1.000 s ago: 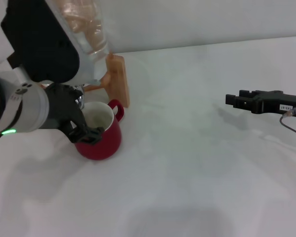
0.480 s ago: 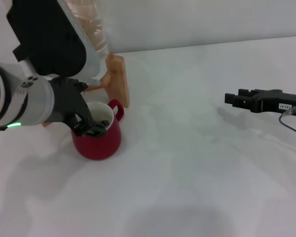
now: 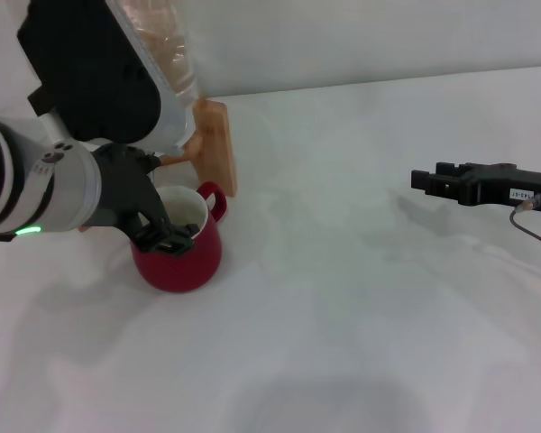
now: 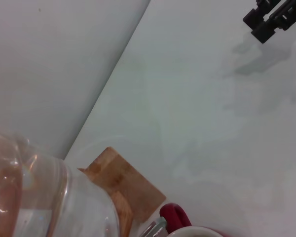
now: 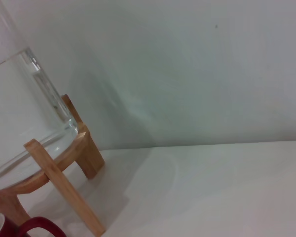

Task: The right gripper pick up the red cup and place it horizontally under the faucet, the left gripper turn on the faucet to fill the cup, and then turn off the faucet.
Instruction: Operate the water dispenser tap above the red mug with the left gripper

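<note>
The red cup (image 3: 187, 260) stands upright on the white table, just in front of the glass water jar (image 3: 167, 63) on its wooden stand (image 3: 218, 149). My left gripper (image 3: 167, 236) hangs over the near rim of the cup, right below the jar's front. It covers the faucet in the head view. In the left wrist view a bit of chrome, possibly the faucet (image 4: 155, 228), shows beside the cup's handle (image 4: 173, 216). My right gripper (image 3: 428, 180) hovers open far to the right, holding nothing, and is also seen in the left wrist view (image 4: 256, 27).
A pale wall runs behind the table. The jar (image 5: 24, 103) and its stand (image 5: 64, 187) fill the back left corner. A cable (image 3: 532, 225) hangs from the right arm. The white tabletop (image 3: 343, 298) stretches between the cup and the right gripper.
My left arm has barely moved, with its gripper staying at the cup's rim. The cup and the right arm have not moved.
</note>
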Controlling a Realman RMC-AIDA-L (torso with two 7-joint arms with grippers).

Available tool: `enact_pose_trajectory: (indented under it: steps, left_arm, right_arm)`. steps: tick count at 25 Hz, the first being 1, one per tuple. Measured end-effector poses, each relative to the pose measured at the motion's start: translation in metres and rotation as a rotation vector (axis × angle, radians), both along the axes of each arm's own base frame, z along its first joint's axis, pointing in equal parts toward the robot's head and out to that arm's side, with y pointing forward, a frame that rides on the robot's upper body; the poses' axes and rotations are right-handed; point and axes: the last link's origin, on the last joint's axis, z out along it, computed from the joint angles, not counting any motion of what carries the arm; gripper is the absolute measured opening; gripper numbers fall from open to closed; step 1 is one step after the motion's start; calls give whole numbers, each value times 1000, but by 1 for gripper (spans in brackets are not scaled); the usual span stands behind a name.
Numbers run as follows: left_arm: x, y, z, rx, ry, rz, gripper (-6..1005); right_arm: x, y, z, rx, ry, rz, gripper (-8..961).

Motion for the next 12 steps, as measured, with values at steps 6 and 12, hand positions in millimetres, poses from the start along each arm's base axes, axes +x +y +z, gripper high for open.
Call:
enact_pose_trajectory:
  steps: [6,12]
  left_arm:
    - [0,1,-1,2,-5,-5,885]
    - [3,0,-5,-5,-5,-21,885]
  right_arm:
    - [0,0,1,3,1,-2,547]
    - [4,-1,2,9,4,-13,547]
